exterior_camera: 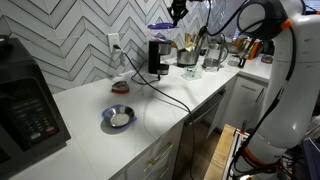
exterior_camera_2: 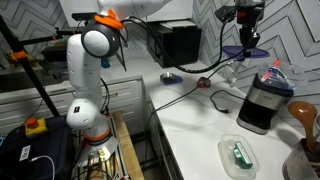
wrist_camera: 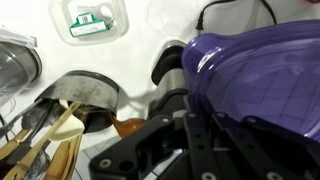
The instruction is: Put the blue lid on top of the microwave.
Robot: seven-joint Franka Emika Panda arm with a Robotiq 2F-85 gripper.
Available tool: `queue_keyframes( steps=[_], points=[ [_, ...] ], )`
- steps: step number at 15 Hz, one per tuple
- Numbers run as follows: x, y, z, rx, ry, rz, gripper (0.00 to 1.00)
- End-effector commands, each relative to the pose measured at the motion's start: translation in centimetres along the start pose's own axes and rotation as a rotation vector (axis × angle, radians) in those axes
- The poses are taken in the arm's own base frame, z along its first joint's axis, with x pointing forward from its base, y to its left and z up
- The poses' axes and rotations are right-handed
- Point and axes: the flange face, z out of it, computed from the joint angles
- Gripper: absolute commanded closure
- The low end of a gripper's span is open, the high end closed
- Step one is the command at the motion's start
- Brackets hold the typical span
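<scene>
The blue lid (wrist_camera: 258, 68) is a shallow blue-purple plastic disc that fills the right of the wrist view. My gripper (wrist_camera: 200, 135) is shut on its edge. In both exterior views the gripper (exterior_camera: 177, 14) (exterior_camera_2: 245, 33) holds the lid (exterior_camera: 160, 26) (exterior_camera_2: 238, 52) in the air above the black coffee machine (exterior_camera: 157, 57) (exterior_camera_2: 262, 105). The microwave (exterior_camera: 25, 100) (exterior_camera_2: 180, 44) is a large black box at the far end of the white counter, well away from the gripper.
A blue-rimmed dish (exterior_camera: 118, 117) (exterior_camera_2: 172, 78) lies on the counter between the coffee machine and the microwave. A black cable (exterior_camera: 170, 95) runs across the counter. A pot of wooden utensils (wrist_camera: 75, 105) and a clear box with green contents (wrist_camera: 95, 20) (exterior_camera_2: 240, 155) stand near the coffee machine.
</scene>
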Motion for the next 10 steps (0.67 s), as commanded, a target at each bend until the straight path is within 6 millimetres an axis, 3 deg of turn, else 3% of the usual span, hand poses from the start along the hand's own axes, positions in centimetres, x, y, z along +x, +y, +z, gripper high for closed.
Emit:
queue_keyframes(
  steps=[1, 4, 10],
  points=[
    [-4.6, 1.2, 0.6, -0.017, -0.094, 0.011, 0.98],
    [-7.4, -0.2, 1.3, 0.016, -0.115, -0.032, 0.98],
    [-15.2, -7.5, 5.2, 0.058, -0.197, -0.234, 0.98]
  ],
)
